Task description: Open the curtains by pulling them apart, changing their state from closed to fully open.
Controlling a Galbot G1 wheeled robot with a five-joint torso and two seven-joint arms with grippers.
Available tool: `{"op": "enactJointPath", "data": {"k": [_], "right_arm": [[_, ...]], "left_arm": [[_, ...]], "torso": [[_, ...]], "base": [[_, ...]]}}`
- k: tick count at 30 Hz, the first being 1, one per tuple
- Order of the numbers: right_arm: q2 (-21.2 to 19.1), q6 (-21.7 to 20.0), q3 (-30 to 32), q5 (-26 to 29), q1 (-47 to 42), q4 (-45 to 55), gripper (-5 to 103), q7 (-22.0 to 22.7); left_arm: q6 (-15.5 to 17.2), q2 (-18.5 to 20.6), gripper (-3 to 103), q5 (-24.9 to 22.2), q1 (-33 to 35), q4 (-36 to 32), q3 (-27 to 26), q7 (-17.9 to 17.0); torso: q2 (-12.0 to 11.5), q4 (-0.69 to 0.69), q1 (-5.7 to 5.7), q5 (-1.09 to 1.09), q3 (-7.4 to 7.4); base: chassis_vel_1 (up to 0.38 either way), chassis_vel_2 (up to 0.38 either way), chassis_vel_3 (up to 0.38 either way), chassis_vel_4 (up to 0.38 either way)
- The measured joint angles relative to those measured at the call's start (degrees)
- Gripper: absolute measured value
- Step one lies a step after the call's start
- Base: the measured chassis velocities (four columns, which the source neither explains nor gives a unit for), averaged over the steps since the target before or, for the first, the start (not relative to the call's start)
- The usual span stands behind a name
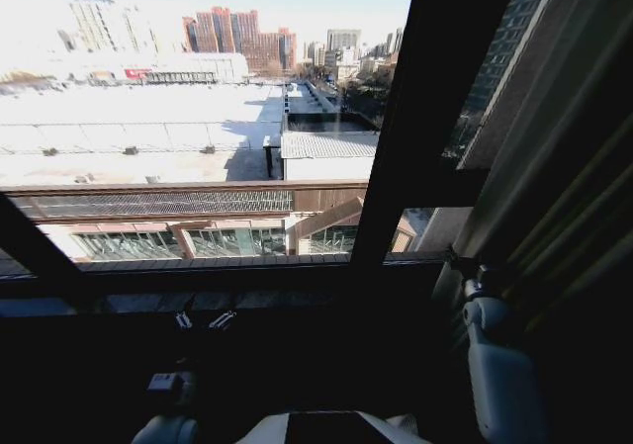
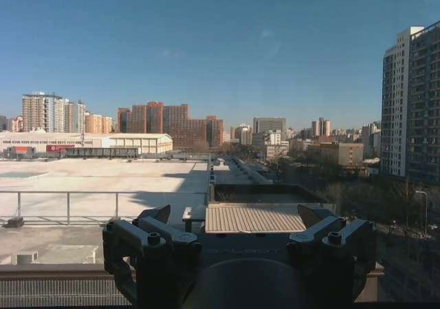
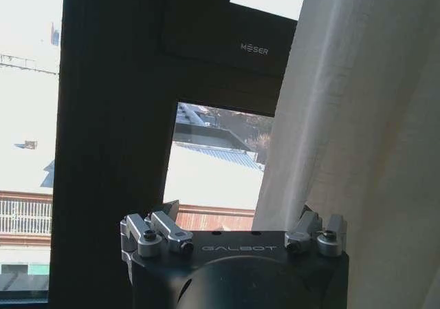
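The curtain (image 1: 569,217) hangs bunched at the right edge of the head view, its long pleats running down beside the dark window frame (image 1: 420,128); the wide pane to the left of that frame stands bare, with rooftops and distant towers in full light beyond it. In the right wrist view the same curtain (image 3: 357,116) is a cream, loosely woven cloth with soft vertical folds, its inner edge falling along the frame's (image 3: 117,137) dark upright post and partly covering a small pane. The right gripper (image 3: 237,230) has its metal fingers (image 3: 161,228) spread apart with nothing between them; the fingers on one side sit just at the curtain's edge, though whether they touch the cloth cannot be told. In the head view the right arm (image 1: 499,365), a pale smooth casing, rises close beside the curtain at the lower right, with the low dark wall under the window sill (image 1: 227,301) to its left. The left gripper (image 2: 237,243) faces straight out through clear glass, its dark blocky fingers (image 2: 148,243) wide apart and holding nothing, with open view on both sides. In the head view the left gripper (image 1: 203,320) sits low in the shadow just under the sill.
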Motion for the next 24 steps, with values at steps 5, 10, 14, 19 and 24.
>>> {"op": "enactJointPath", "data": {"k": [5,10,14,19,24], "right_arm": [[1.2,0.8,-2.1,0.0,-5.5,5.9,93,-0.4],[1.5,2.7,-2.1,0.0,-10.2,9.3,100,0.3],[1.8,4.9,-1.8,0.1,-11.7,8.9,100,1.7],[2.3,6.6,-1.7,0.1,-9.6,6.1,100,3.6],[2.4,7.5,-1.8,0.1,-9.2,4.8,100,2.9]], "left_arm": [[0.0,0.1,100,0.0,-0.1,0.0,-0.1,0.0],[0.0,0.0,100,0.0,-0.2,0.3,0.1,0.0],[0.0,0.1,100,-0.1,-0.4,0.5,0.1,0.0],[0.0,0.2,100,-0.1,-0.5,0.6,0.4,0.0],[0.0,0.3,100,-0.1,-0.4,0.6,0.2,0.0]], "torso": [[0.0,0.0,0.0,0.01,0.0],[0.0,0.0,0.0,0.01,0.0],[0.0,0.0,0.0,0.01,0.0],[0.0,0.02,0.0,0.03,0.0],[0.0,0.0,0.0,0.02,0.01]], "base": [[0.0,0.0,0.0,0.0],[0.0,0.0,0.0,0.0],[0.0,0.0,0.0,0.0],[0.0,0.0,0.0,0.0],[0.0,0.0,0.0,0.0]]}}
